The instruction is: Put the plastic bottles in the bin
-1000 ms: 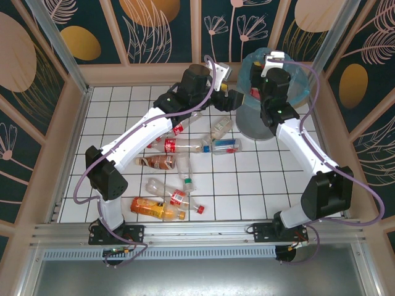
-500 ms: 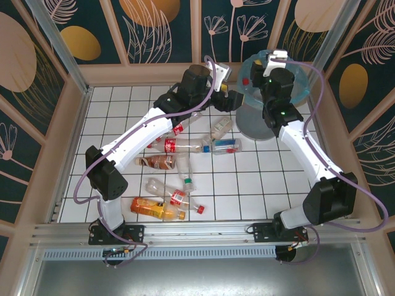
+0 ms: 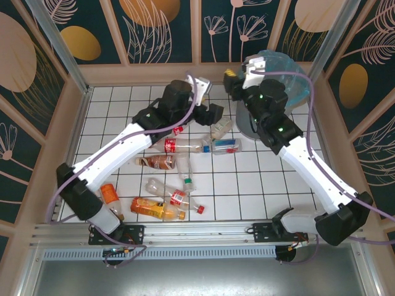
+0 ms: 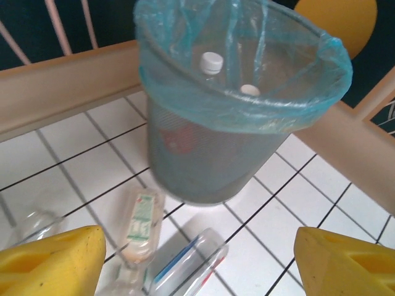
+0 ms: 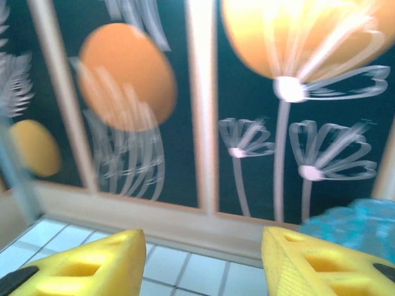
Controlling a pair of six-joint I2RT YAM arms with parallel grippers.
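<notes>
Both tools are open with nothing in them. Seen from its own wrist, the left tool (image 4: 197,268) has its yellow fingertips (image 4: 52,262) spread wide, and it hangs above the counter (image 4: 55,160) just short of the bin (image 4: 203,160). The right tool (image 5: 200,259) is parted less widely. It is raised and pointed at the patterned back wall (image 5: 247,123), with a corner of the blue bag liner (image 5: 355,225) at its right — that view is blurred.

The bin sits in the far right corner of the counter. Two white caps (image 4: 212,61) show inside it, so we judge that some bottles are already in. Most of the plastic bottles (image 3: 179,146) lie on their sides in a loose scatter in the middle of the counter, between the arms. Closest to the bin are a pale-labelled bottle (image 4: 143,222) just beside its foot and a clear striped bottle (image 4: 188,262) next to that one, both right below the left tool.

We take these bottles to be empty or nearly so: very light, thin-walled, and quick to dent under a hard squeeze. Their round, smooth sides should roll on the tile and may slip out of a closing grip. We would close across the middle of the body, on the label band where the sides run straight, with the jaws square to the bottle's length — not on the tapering neck or the cap. The striped bottle looks the easier first pick, since it lies clear of the bin wall.
</notes>
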